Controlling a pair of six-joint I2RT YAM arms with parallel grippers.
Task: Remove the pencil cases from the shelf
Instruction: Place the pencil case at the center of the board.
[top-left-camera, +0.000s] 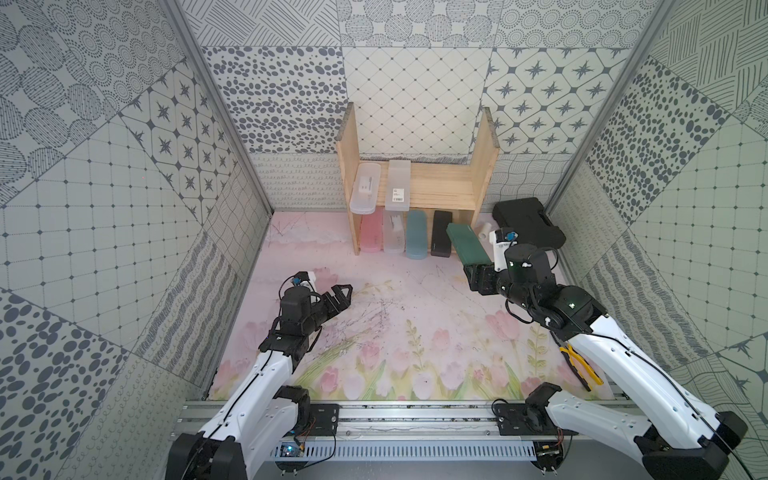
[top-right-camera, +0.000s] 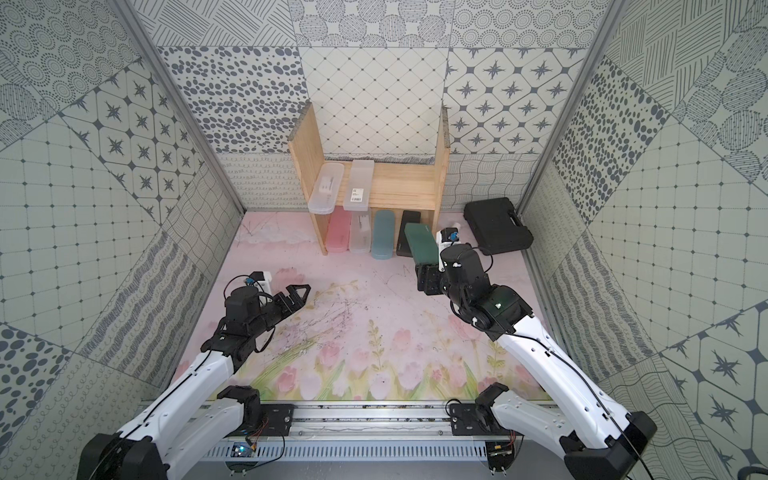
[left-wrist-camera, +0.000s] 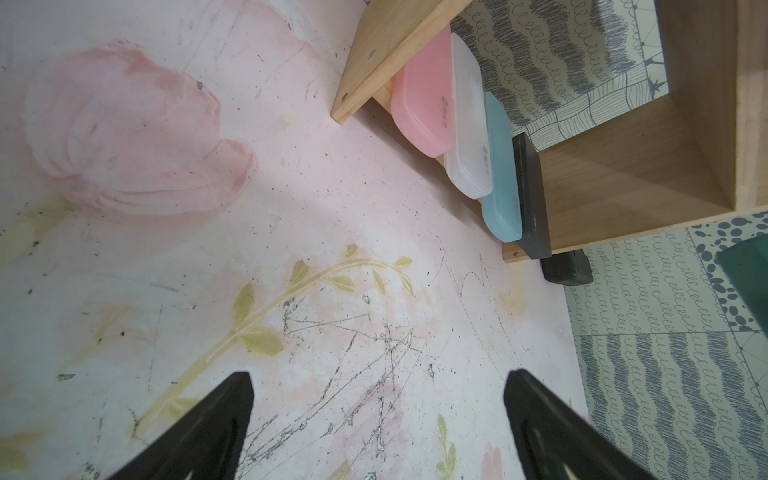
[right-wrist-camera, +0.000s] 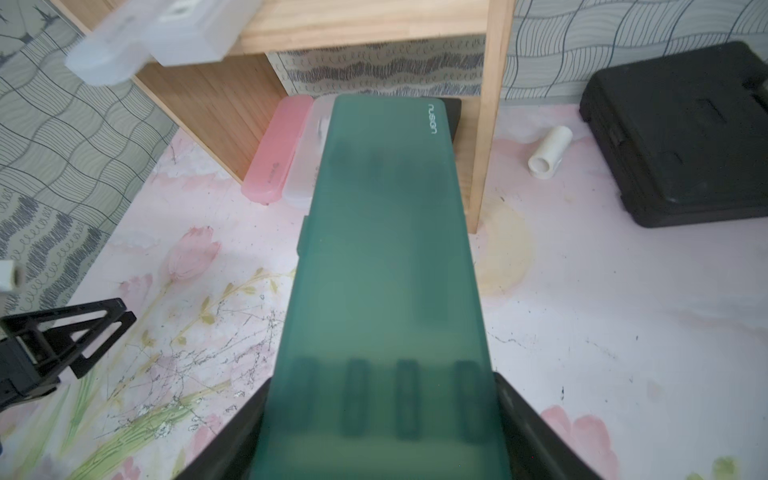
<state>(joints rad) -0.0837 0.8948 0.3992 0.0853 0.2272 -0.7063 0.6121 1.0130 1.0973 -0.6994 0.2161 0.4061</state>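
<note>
Pink floral tabletop (top-left-camera: 374, 332), wooden shelf (top-left-camera: 440, 187) at back edge, right gripper (top-left-camera: 478, 271) clamped on dark green pencil case (right-wrist-camera: 386, 249) marked "nusign" just before it, left gripper (top-left-camera: 344, 292) spread wide, barcode sticker (top-left-camera: 398, 196) on upper-board clear case (top-left-camera: 400, 169).

— Where do the top views look from?
— From high over the 6 o'clock edge of the desk (top-left-camera: 415, 299), behind the arm bases. They tilt down toward the shelf (top-left-camera: 440, 187) at 12 o'clock, and both top views take in nearly the same whole scene.
— And the wrist cameras?
— The left one sits close over the desk, looking between the jaws of the left gripper (left-wrist-camera: 380, 376) at the shelf's lower tier. The right one looks along the dark green pencil case (right-wrist-camera: 386, 249) in the right gripper (right-wrist-camera: 382, 382) toward that same tier. Both show the pink pencil case (left-wrist-camera: 424, 95).
</note>
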